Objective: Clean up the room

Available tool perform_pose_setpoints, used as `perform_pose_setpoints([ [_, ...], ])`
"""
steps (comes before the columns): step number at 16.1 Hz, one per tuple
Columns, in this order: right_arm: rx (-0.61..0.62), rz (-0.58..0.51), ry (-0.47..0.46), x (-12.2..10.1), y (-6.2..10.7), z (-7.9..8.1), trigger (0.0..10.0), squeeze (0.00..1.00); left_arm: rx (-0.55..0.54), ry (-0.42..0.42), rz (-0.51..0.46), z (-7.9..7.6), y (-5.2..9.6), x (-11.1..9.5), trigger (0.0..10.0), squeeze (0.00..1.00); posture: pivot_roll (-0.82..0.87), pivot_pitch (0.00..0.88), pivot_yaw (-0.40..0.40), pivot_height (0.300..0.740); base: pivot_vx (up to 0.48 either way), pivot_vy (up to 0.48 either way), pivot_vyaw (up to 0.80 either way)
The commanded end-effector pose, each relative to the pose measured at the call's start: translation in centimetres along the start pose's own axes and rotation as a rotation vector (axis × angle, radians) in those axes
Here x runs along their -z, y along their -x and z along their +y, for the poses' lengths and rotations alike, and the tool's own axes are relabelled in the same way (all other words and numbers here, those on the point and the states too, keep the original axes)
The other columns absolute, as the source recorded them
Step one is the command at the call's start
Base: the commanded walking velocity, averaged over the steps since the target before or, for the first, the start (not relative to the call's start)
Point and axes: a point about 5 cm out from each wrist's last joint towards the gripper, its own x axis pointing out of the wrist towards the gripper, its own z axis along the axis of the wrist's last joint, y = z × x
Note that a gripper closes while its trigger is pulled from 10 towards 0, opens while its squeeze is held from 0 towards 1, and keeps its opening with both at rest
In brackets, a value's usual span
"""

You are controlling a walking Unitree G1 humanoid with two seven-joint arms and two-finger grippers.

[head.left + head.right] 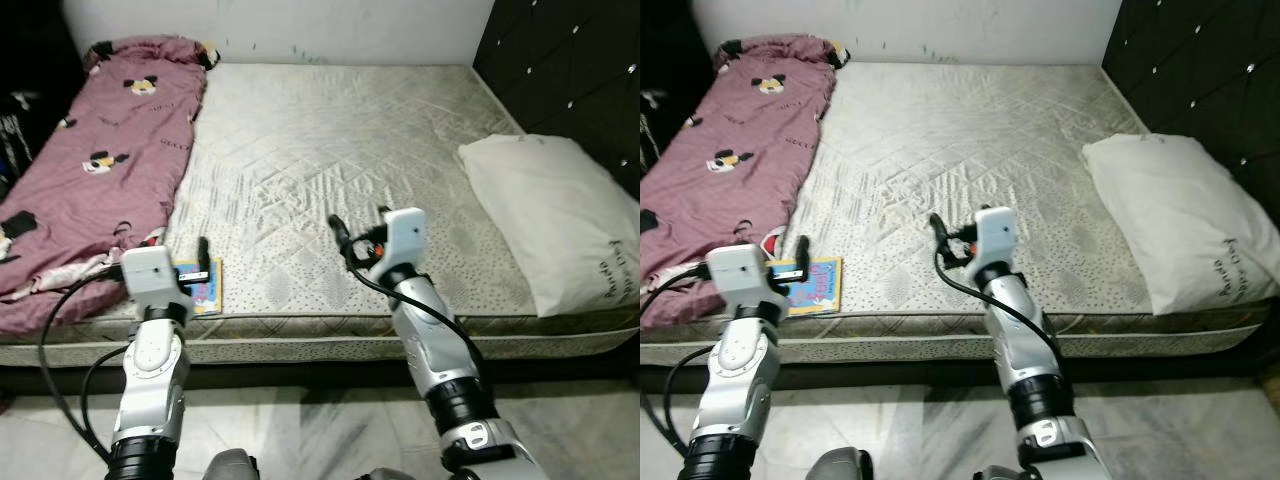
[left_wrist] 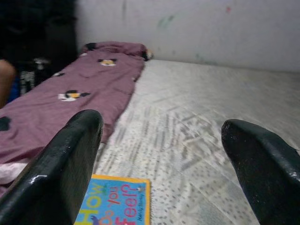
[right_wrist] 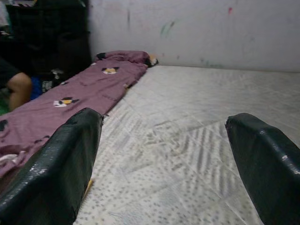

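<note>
Both jaws gaping wide and empty, the left gripper point(image 2: 159, 164) is hovering over the book point(image 1: 199, 285), risking nudging it off the mattress point(image 1: 340, 150) edge while the right gripper point(image 3: 164, 159) is hanging nearby.

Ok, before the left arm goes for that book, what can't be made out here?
- Book: partly behind the left tool in the head views; cut by the frame edge in the left wrist view, so only part of the title reads.
- Print on the pillow: too small.
- Dark corner beside the blanket: too shadowed.
</note>
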Motion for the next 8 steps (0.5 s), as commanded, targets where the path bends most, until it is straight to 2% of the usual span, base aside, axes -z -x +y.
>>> perform_pose_setpoints([
  [1, -0.018, 0.013, -0.003, 0.1, -0.1, 0.4, 10.0, 0.0, -0.017, -0.001, -0.017, 0.4, 0.2, -0.4, 10.0, 0.0, 0.06, 0.0, -0.038, 0.74, 0.0, 0.0, 0.0],
  [3, -0.022, 0.024, -0.022, 0.6, 0.1, 0.6, 10.0, 0.0, 0.011, -0.012, -0.01, 0.3, 0.5, -0.4, 10.0, 0.0, 0.06, 0.0, -0.034, 0.74, 0.0, 0.0, 0.0],
  [6, -0.017, 0.019, 0.003, 0.3, 0.3, 0.1, 10.0, 0.0, 0.053, 0.009, -0.013, -0.2, 0.8, -0.4, 10.0, 0.0, 0.04, 0.0, -0.035, 0.74, 0.0, 0.0, 0.0],
  [8, 0.003, 0.035, 0.012, 0.4, 0.5, -0.7, 10.0, 0.0, 0.059, 0.014, -0.016, -0.7, 0.9, -0.4, 10.0, 0.0, 0.02, 0.0, -0.041, 0.74, 0.285, 0.0, 0.0],
])
